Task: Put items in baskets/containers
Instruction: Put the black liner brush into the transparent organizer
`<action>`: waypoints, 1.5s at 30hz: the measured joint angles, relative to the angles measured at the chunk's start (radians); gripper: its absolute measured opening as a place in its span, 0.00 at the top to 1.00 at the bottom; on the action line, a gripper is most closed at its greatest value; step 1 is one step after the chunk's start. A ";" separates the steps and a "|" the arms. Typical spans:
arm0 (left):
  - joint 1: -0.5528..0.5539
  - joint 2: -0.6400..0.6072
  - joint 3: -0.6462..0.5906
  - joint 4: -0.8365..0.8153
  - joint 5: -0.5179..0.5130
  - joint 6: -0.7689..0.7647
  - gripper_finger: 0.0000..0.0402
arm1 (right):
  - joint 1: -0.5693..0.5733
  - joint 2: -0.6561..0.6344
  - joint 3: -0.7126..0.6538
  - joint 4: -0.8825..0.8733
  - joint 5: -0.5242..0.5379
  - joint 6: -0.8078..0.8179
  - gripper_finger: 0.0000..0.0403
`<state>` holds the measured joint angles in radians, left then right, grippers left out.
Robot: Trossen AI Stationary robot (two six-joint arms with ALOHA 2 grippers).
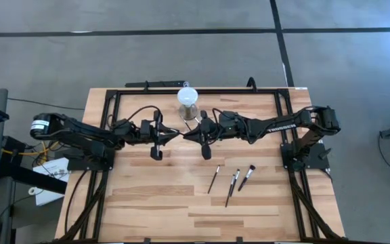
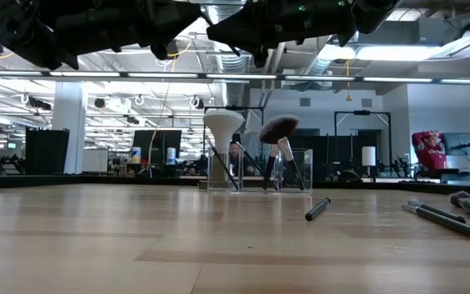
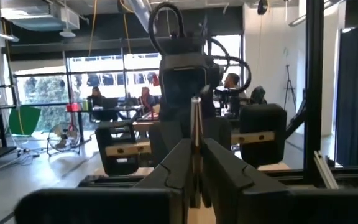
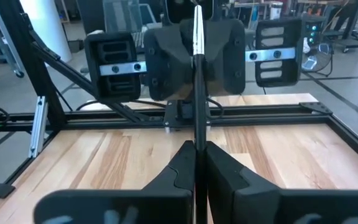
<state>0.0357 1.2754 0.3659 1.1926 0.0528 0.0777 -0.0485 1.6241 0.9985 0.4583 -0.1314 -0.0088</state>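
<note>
Gripper tips meet above the counter's middle: the left gripper (image 1: 175, 135) and right gripper (image 1: 187, 135) both clamp one brush (image 4: 197, 74). Behind them, at the far edge, stands the clear container (image 2: 259, 170); four loose brushes (image 1: 232, 180) lie nearer the right front.

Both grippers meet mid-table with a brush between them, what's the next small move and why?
Probably the left gripper lets go: both it and the right gripper appear shut on one brush, and the clear container sits just beyond them.

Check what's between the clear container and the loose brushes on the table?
Bare tabletop. The low view shows nothing on the wood between the clear container and the loose brushes.
</note>
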 joint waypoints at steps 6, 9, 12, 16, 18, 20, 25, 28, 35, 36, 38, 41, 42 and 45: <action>0.000 0.011 0.000 0.030 0.003 -0.001 0.96 | 0.000 0.000 0.000 0.000 0.000 -0.002 0.96; 0.000 0.011 0.000 0.039 0.002 -0.003 0.95 | 0.000 0.000 0.001 0.002 0.000 -0.002 0.97; 0.000 0.012 0.000 0.041 0.002 -0.004 0.94 | 0.000 0.000 0.001 0.000 0.000 -0.001 0.98; 0.000 0.012 0.000 0.041 0.002 -0.004 0.97 | 0.000 0.000 0.001 -0.001 0.000 0.000 0.96; 0.000 0.012 0.000 0.041 0.001 -0.004 0.96 | 0.000 0.000 0.001 -0.003 0.000 0.003 0.94; 0.000 0.012 0.000 0.042 0.000 -0.004 0.94 | 0.000 0.000 0.001 -0.004 0.000 0.009 0.95; 0.000 0.012 0.000 0.043 0.001 -0.008 0.97 | 0.000 0.000 0.001 -0.006 0.000 0.008 0.98; 0.000 0.011 0.001 0.050 0.000 -0.007 0.97 | 0.000 0.000 0.001 -0.012 0.000 0.009 0.92; 0.000 0.010 0.004 0.052 0.000 -0.004 0.97 | 0.000 0.000 0.000 -0.061 0.000 0.009 0.77; 0.000 0.010 0.004 0.047 -0.001 -0.004 0.97 | -0.001 0.000 0.000 -0.070 0.001 0.009 0.76; 0.000 0.010 0.004 0.036 -0.008 -0.004 0.97 | -0.007 0.000 0.000 -0.103 0.008 0.009 0.73; 0.000 0.010 0.004 0.008 -0.049 0.003 0.97 | -0.019 -0.011 0.000 -0.218 0.052 0.009 0.70; 0.000 0.010 0.003 0.000 -0.071 0.015 0.97 | -0.024 -0.018 0.000 -0.260 0.070 0.009 0.69; 0.010 0.010 0.004 -0.032 -0.128 0.053 0.97 | -0.039 -0.053 0.000 -0.439 0.130 0.028 0.65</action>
<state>0.0459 1.2850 0.3695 1.1606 -0.0751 0.1303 -0.0871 1.5711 0.9989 0.0193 -0.0013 0.0191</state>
